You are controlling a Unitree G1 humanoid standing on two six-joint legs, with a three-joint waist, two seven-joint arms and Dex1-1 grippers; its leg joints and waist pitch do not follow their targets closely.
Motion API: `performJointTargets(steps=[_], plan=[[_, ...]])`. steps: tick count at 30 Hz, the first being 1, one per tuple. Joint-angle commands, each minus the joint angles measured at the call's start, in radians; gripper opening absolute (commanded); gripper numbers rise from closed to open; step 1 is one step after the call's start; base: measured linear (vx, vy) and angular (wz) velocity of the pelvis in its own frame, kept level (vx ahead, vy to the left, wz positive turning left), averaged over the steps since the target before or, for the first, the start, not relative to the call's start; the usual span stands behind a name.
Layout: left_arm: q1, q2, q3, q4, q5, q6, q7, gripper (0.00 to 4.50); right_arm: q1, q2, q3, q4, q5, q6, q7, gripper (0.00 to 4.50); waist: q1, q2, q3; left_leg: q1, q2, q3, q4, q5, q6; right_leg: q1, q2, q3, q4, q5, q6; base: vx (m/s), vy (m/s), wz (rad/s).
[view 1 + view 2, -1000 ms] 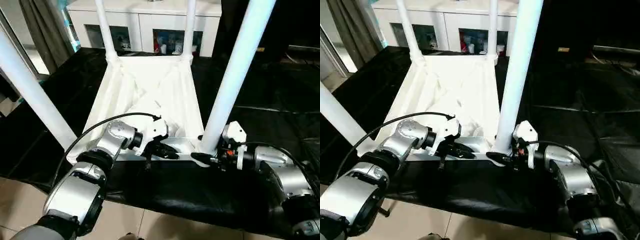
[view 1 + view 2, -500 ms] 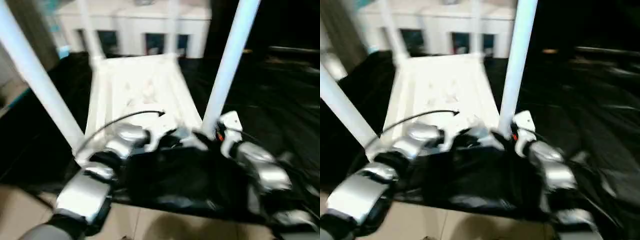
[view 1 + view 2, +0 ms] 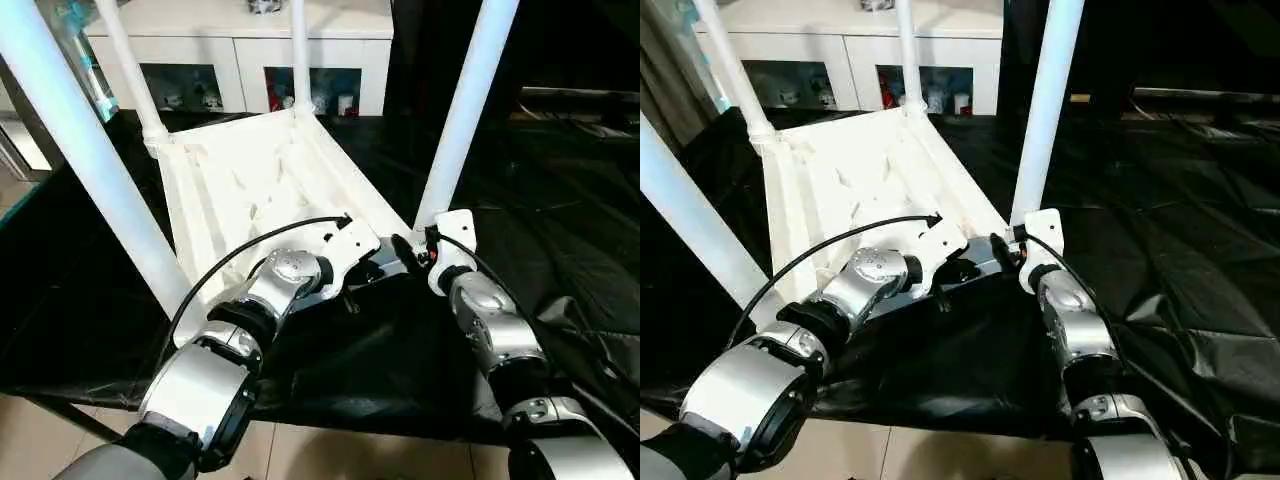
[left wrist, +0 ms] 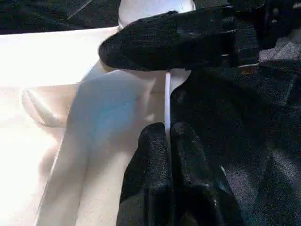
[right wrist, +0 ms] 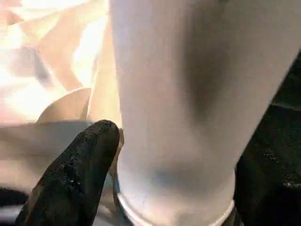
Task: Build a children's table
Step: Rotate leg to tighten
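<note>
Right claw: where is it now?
In the head views, the right claw sits at the base of the near-right table leg, beside the left claw.

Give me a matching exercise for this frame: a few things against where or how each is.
Things:
1. ribbed white plastic table top
2. left hand
3. right hand
4. white cabinet with glass doors

States:
A. shut on the top's near rim
B. behind the black-sheeted table
C. lying upside down, legs up
D. at the base of the near right white tube leg

Pairs: 1-C, 2-A, 3-D, 4-B
</note>
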Motion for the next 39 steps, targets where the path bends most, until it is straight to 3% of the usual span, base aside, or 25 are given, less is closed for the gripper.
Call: performJointTargets(steps=[1, 4, 8, 13, 19, 21, 22, 23, 34, 36, 37, 38, 39], plan=[[-0.018, 0.007, 0.005, -0.012, -0.007, -0.038, -0.032, 0.0, 0.02, 0.015, 0.084, -0.036, 0.024, -0.012, 0.158, 3.9, 0.008, -0.022, -0.064, 0.0, 0.07, -0.04, -0.063, -0.163, 0.141, 0.056, -0.101, 0.061, -0.078, -0.264, -0.19, 0.0, 0.0, 0.0], [0.003, 0.062, -0.01, -0.022, -0.004, -0.066, -0.156, 0.0, 0.059, -0.073, 0.112, -0.12, 0.059, -0.013, 0.378, 3.9, 0.016, -0.022, -0.065, -0.002, 0.071, -0.039, -0.06, -0.141, 0.164, 0.058, -0.098, 0.06, -0.075, -0.245, -0.187, 0.0, 0.0, 0.0], [0.03, 0.113, -0.022, -0.047, -0.022, -0.096, -0.337, 0.0, 0.106, -0.153, 0.127, -0.223, 0.118, 0.043, 0.559, 3.9, 0.035, -0.021, -0.068, -0.004, 0.079, -0.038, -0.058, -0.11, 0.194, 0.057, -0.097, 0.061, -0.063, -0.186, -0.196, 0.0, 0.0, 0.0], [0.062, 0.179, -0.043, -0.082, -0.034, -0.12, -0.534, 0.0, 0.134, -0.228, 0.144, -0.276, 0.138, 0.07, 0.695, 3.9, 0.049, -0.015, -0.071, -0.001, 0.086, -0.038, -0.057, -0.093, 0.183, 0.049, -0.098, 0.062, -0.053, -0.139, -0.22, 0.0, 0.0, 0.0], [0.083, 0.229, -0.035, -0.114, -0.052, -0.122, -0.639, 0.0, 0.149, -0.266, 0.153, -0.319, 0.145, 0.101, 0.761, 3.9, 0.072, -0.014, -0.072, 0.004, 0.091, -0.037, -0.06, -0.095, 0.155, 0.047, -0.103, 0.067, -0.048, -0.115, -0.229, 0.0, 0.0, 0.0], [0.085, 0.233, -0.033, -0.117, -0.053, -0.122, -0.644, 0.0, 0.148, -0.267, 0.155, -0.32, 0.146, 0.104, 0.767, 3.9, 0.076, -0.013, -0.071, 0.007, 0.09, -0.035, -0.061, -0.105, 0.142, 0.046, -0.103, 0.067, -0.051, -0.132, -0.228, 0.0, 0.0, 0.0], [0.086, 0.239, -0.031, -0.12, -0.055, -0.121, -0.643, 0.0, 0.147, -0.267, 0.163, -0.32, 0.144, 0.105, 0.775, 3.9, 0.079, -0.019, -0.071, 0.006, 0.09, -0.035, -0.062, -0.107, 0.134, 0.047, -0.103, 0.067, -0.05, -0.138, -0.224, 0.0, 0.0, 0.0], [0.087, 0.241, -0.03, -0.123, -0.057, -0.12, -0.643, 0.0, 0.147, -0.266, 0.166, -0.321, 0.144, 0.108, 0.778, 3.63, 0.08, -0.017, -0.071, 0.006, 0.09, -0.036, -0.062, -0.106, 0.132, 0.048, -0.104, 0.067, -0.05, -0.14, -0.224, 0.0, 0.0, 0.0], [0.092, 0.225, -0.017, -0.139, -0.071, -0.116, -0.618, 0.0, 0.166, -0.244, 0.171, -0.341, 0.151, 0.143, 0.778, 2.83, 0.081, -0.016, -0.074, 0.004, 0.088, -0.036, -0.059, -0.088, 0.133, 0.048, -0.102, 0.066, -0.049, -0.133, -0.214, 0.0, 0.0, 0.0], [0.076, 0.195, 0.002, -0.121, -0.064, -0.093, -0.475, 0.0, 0.164, -0.201, 0.151, -0.287, 0.109, 0.133, 0.647, 2.74, 0.078, -0.013, -0.073, 0.005, 0.091, -0.036, -0.06, -0.093, 0.124, 0.044, -0.102, 0.067, -0.05, -0.137, -0.217, 0.0, 0.0, 0.0], [0.076, 0.195, 0.002, -0.121, -0.064, -0.093, -0.475, 0.0, 0.164, -0.201, 0.151, -0.287, 0.109, 0.133, 0.647, 2.74, 0.078, -0.014, -0.07, 0.006, 0.09, -0.038, -0.062, -0.103, 0.115, 0.044, -0.103, 0.065, -0.054, -0.154, -0.214, 0.0, 0.0, 0.0], [0.055, 0.164, 0.025, -0.098, -0.061, -0.072, -0.326, 0.0, 0.146, -0.154, 0.131, -0.209, 0.054, 0.102, 0.48, 2.73, 0.072, -0.015, -0.068, 0.006, 0.085, -0.036, -0.063, -0.128, 0.096, 0.043, -0.103, 0.065, -0.06, -0.203, -0.207, 0.0, 0.0, 0.0], [0.055, 0.164, 0.025, -0.098, -0.061, -0.072, -0.326, 0.0, 0.146, -0.154, 0.131, -0.209, 0.054, 0.102, 0.48, 2.72, 0.068, -0.016, -0.065, 0.009, 0.084, -0.036, -0.064, -0.15, 0.082, 0.042, -0.104, 0.065, -0.067, -0.242, -0.2, 0.0, 0.0, 0.0]])
